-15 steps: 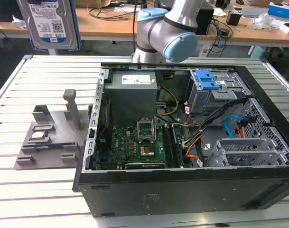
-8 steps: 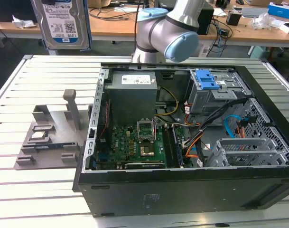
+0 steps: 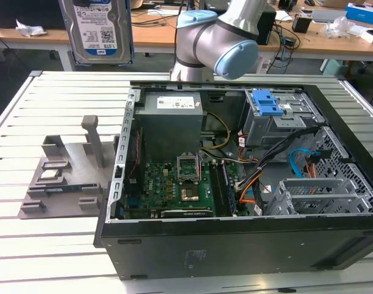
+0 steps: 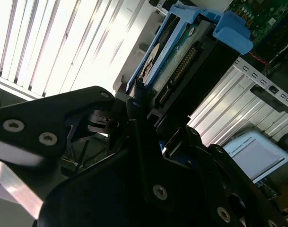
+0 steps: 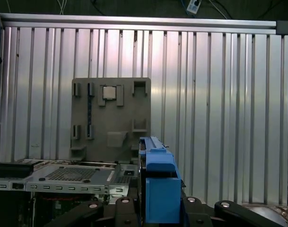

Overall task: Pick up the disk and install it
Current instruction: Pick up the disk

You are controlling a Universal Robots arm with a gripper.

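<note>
Slatted metal table [image 3: 51, 245] carries everything. Open computer case [image 3: 235, 248] lies on its side on it, inside facing up. Arm [image 3: 217, 37] stands behind the case's far wall. Inside the case: power supply [image 3: 171, 119] at the far wall, motherboard [image 3: 168, 187] in front of it, grey drive cage [image 3: 266, 128] with a blue latch [image 3: 269, 103] toward the exterior view's right, a second perforated cage [image 3: 315, 196] nearer the front. Black cable bundle [image 3: 290, 142] runs off the drive cage, and orange cables [image 3: 255, 180] and a blue cable [image 3: 294, 160] lie loose between the motherboard and the two cages. Grey fixture tray [image 3: 64, 177] sits on the table just beside the case, on the exterior view's left. The disk [image 3: 95, 30] is up in the air, upright, label to the camera, high at the exterior view's left, above the table and outside the case, well apart from the drive cage. Gripper [image 4: 146, 111] is clamped on the disk's end; in the second wrist view black fingers [image 4: 136, 123] press against the blue carrier frame [image 4: 233, 33], connector edge exposed. Small square chip [image 3: 51, 174] rests in a pocket of the fixture tray.
</note>
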